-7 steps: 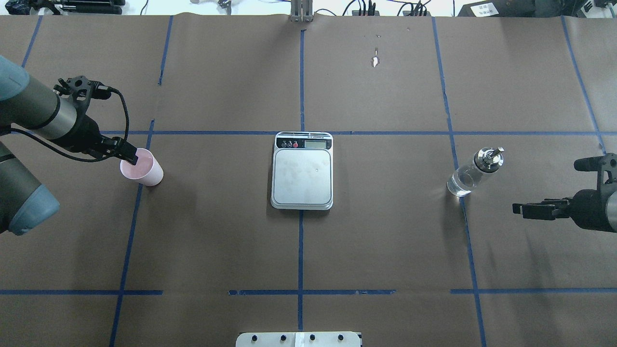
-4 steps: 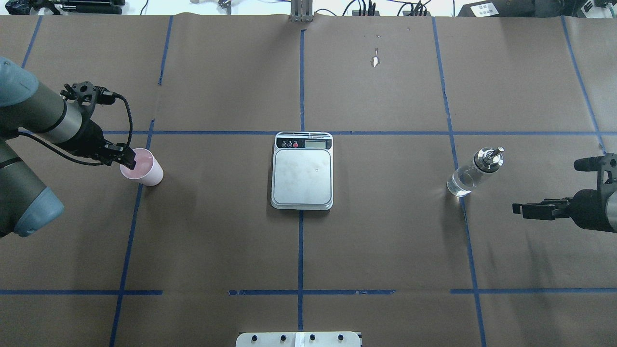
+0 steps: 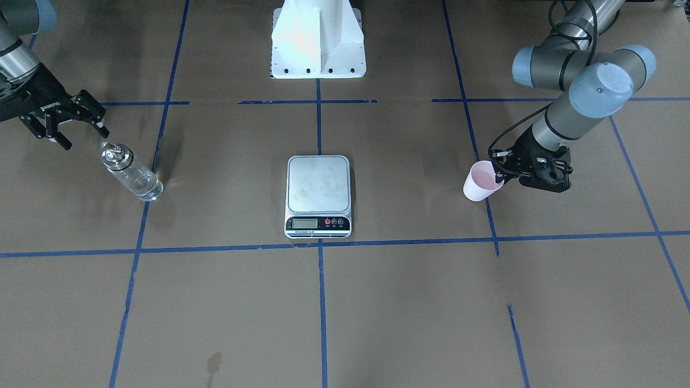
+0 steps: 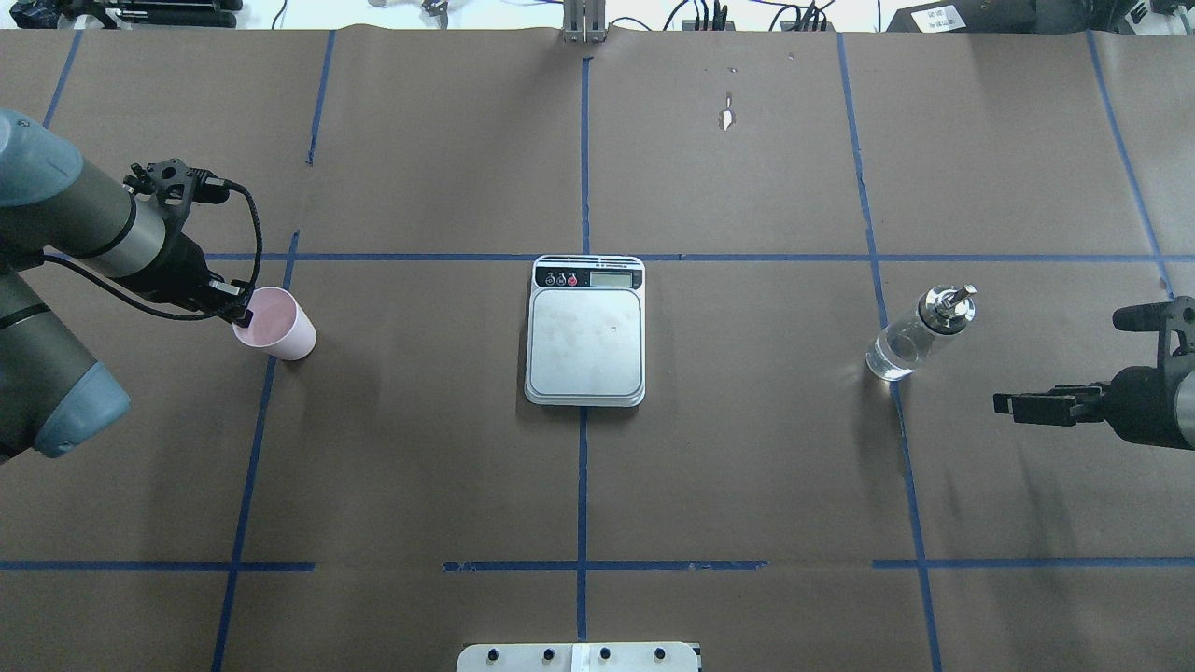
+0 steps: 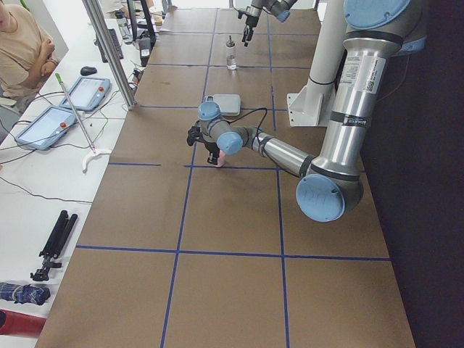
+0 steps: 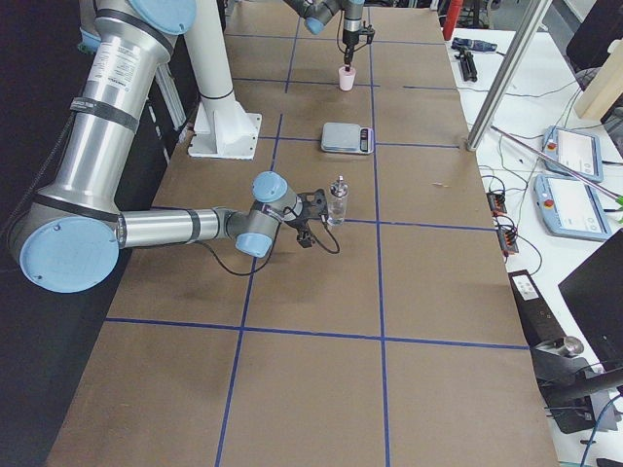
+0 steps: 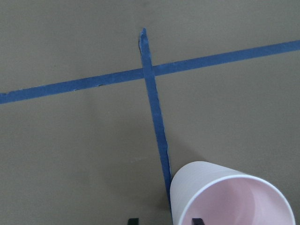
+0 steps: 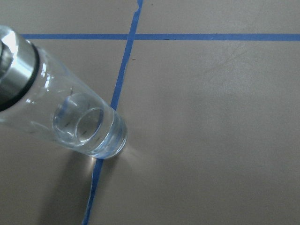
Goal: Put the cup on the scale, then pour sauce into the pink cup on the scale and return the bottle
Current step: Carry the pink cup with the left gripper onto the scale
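Note:
The pale pink cup (image 4: 280, 327) stands on the table left of the scale (image 4: 585, 341), whose platform is bare. My left gripper (image 4: 241, 310) is closing at the cup's left rim. In the left wrist view one fingertip (image 7: 198, 220) sits inside the cup (image 7: 234, 197) and the other outside its wall. The glass bottle (image 4: 910, 341) with its silver pourer stands right of the scale, with clear sauce low inside it. My right gripper (image 3: 86, 139) is open and empty, just short of the bottle (image 3: 132, 175). The bottle (image 8: 70, 112) fills the left of the right wrist view.
Blue tape lines cross the brown table cover. The robot's white base (image 3: 318, 43) stands at the near middle edge. Tablets and cables (image 5: 72, 101) lie on a side bench, where a person (image 5: 22, 43) sits.
My left gripper has come lower at the cup's left rim and nearly closed. The cup, bottle, scale and right arm have not moved.

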`<move>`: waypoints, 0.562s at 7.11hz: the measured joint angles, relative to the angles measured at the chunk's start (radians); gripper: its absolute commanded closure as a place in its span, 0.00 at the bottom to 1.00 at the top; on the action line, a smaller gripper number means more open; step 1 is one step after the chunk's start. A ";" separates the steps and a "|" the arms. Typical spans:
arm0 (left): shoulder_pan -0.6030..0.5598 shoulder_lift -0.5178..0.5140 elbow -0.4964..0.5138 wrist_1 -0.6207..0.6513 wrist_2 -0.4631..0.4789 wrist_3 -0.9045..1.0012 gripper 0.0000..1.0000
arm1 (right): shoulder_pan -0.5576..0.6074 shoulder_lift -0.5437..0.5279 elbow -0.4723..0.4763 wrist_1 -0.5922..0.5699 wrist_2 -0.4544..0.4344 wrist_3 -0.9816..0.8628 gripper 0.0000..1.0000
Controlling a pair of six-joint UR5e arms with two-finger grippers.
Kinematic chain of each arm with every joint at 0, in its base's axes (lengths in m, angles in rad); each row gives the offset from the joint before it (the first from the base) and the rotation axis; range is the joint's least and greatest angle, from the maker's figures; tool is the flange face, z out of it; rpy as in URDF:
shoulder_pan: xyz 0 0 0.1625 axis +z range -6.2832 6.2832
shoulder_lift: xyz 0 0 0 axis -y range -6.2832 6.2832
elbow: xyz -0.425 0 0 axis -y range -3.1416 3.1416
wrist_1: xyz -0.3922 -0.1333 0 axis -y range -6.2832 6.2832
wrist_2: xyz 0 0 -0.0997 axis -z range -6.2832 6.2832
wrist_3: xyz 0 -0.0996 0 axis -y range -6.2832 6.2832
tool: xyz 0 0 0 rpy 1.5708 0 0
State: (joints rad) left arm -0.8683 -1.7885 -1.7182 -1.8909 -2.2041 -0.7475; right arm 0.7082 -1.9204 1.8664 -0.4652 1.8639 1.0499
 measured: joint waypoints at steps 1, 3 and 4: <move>0.000 -0.015 -0.024 0.029 -0.005 -0.016 1.00 | 0.000 0.000 0.000 0.000 0.000 0.000 0.00; -0.001 -0.127 -0.086 0.212 -0.005 -0.066 1.00 | -0.001 0.001 0.002 0.000 0.000 0.001 0.00; 0.004 -0.180 -0.102 0.270 -0.002 -0.110 1.00 | -0.001 0.002 0.002 0.000 -0.001 0.001 0.00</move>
State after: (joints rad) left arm -0.8645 -1.9685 -1.8205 -1.6213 -2.2057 -0.8578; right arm 0.7072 -1.9188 1.8682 -0.4648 1.8624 1.0507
